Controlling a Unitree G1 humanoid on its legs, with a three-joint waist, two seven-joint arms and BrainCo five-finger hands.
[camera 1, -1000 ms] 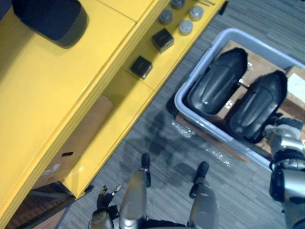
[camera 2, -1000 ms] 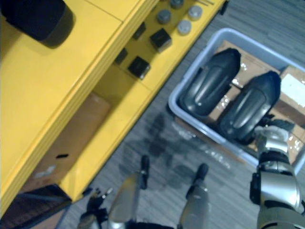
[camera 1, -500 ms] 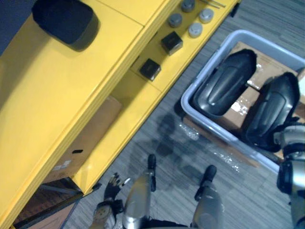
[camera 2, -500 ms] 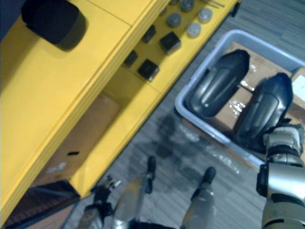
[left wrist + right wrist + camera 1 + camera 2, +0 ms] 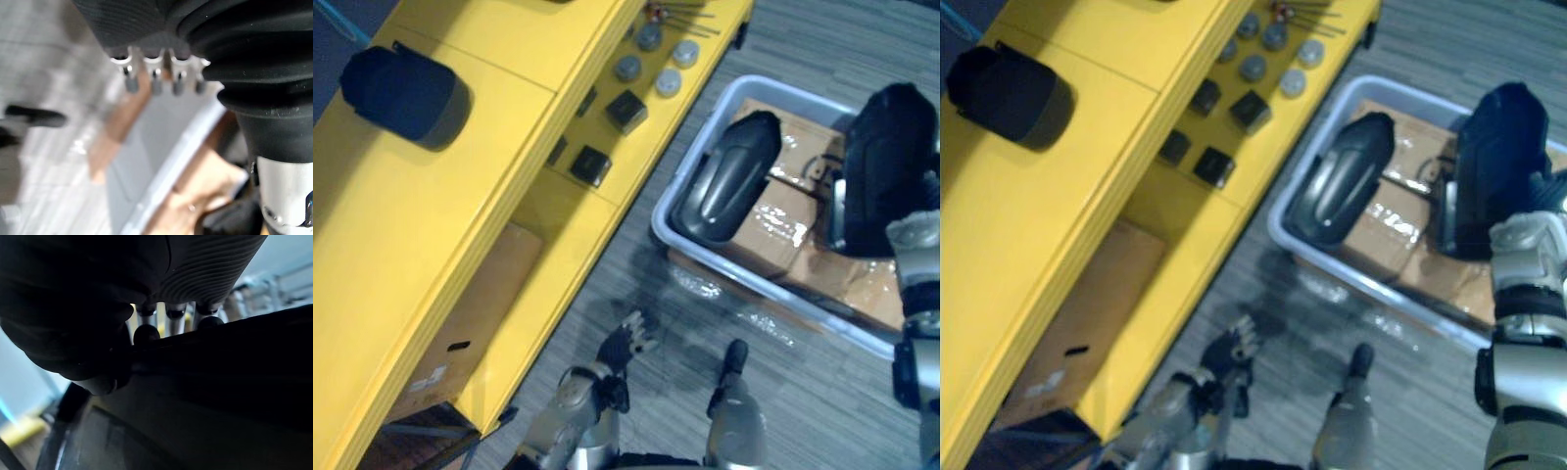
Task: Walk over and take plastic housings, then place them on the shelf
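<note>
My right hand (image 5: pixel 913 233) is shut on a black plastic housing (image 5: pixel 889 164) and holds it upright above the right end of the grey bin (image 5: pixel 677 230). In the right wrist view its fingers (image 5: pixel 146 333) curl over the edge of the dark housing (image 5: pixel 220 377). A second black housing (image 5: pixel 724 186) lies in the bin on cardboard boxes. A third housing (image 5: pixel 401 93) rests on the top of the yellow shelf (image 5: pixel 460 225) at the left. My left hand (image 5: pixel 625 345) hangs low with relaxed fingers, holding nothing, and the bin's rim (image 5: pixel 186 147) shows past its fingers (image 5: pixel 152 84).
On the shelf's lower level sit small black blocks (image 5: pixel 625 110) and grey round discs (image 5: pixel 656 64). A cardboard box (image 5: pixel 460 313) stands under the shelf. Grey carpet floor runs between the shelf and the bin.
My right hand has lifted the right-hand housing up out of the bin. My left hand has swung forward and up. The camera has shifted.
</note>
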